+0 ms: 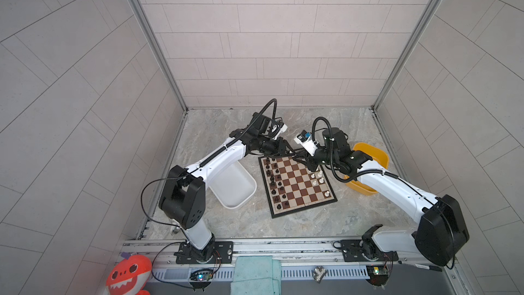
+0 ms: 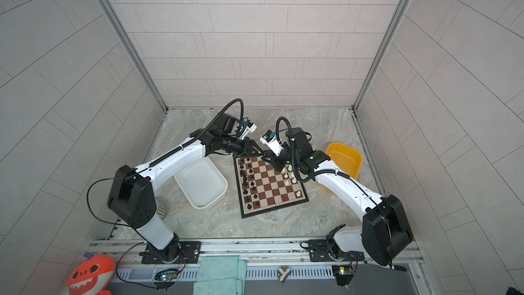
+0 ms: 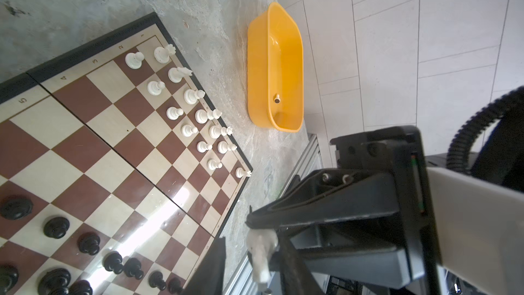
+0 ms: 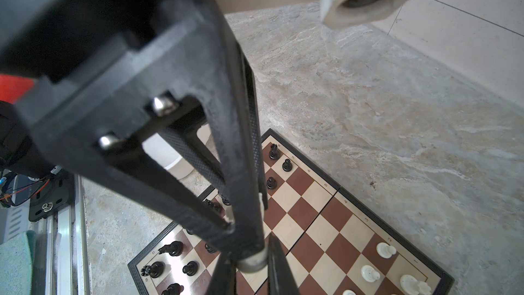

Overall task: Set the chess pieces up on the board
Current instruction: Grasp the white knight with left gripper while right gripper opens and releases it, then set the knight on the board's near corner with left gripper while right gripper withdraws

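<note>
The board (image 1: pixel 297 194) (image 2: pixel 272 194) lies at the middle of the table. Black chess pieces (image 1: pixel 273 177) (image 3: pixel 90 244) fill its two left columns. White chess pieces (image 1: pixel 319 178) (image 3: pixel 184 109) stand along its right side. Both grippers meet above the board's far edge. My right gripper (image 1: pixel 298 156) (image 4: pixel 251 265) is shut on one white piece (image 3: pixel 261 253), whose round base (image 4: pixel 252 263) shows between its jaws. My left gripper (image 1: pixel 294 153) (image 3: pixel 252 251) brackets the same piece, with a gap still showing beside one finger (image 3: pixel 215 262).
A yellow tub (image 1: pixel 371 157) (image 3: pixel 286 61) right of the board holds one small white piece (image 3: pixel 277 99). A white tub (image 1: pixel 235 191) (image 2: pixel 201 185) sits left of the board, partly under the left arm. An orange plush toy (image 1: pixel 129 273) and teal cloth (image 1: pixel 255 273) lie at the front rail.
</note>
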